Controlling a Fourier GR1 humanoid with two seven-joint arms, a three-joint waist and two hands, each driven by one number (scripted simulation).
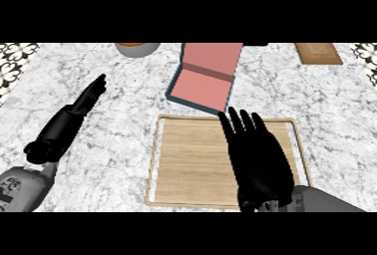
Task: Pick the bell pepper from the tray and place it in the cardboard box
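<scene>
Our right robot hand [254, 159] lies flat over the wooden tray [188, 164], fingers straight and spread a little, tips reaching the tray's far rim and pointing toward the box [206, 74]. It pinches nothing that we can see. Our left robot hand [90, 94] rests well apart over the marble surface [110, 144], fingers straight and pressed together.

We cannot find the bell pepper anywhere: the bare part of the tray shows only wood, and the box shows only its pink inside. If the pepper sits under our right palm, it is hidden from us.

That is the main risk, as we judge it. Closing blind could nudge a round pepper off the tray or pinch it off-centre. A forward sweep could also knock the box's near wall, which lies just beyond the tray, and shift it.
</scene>
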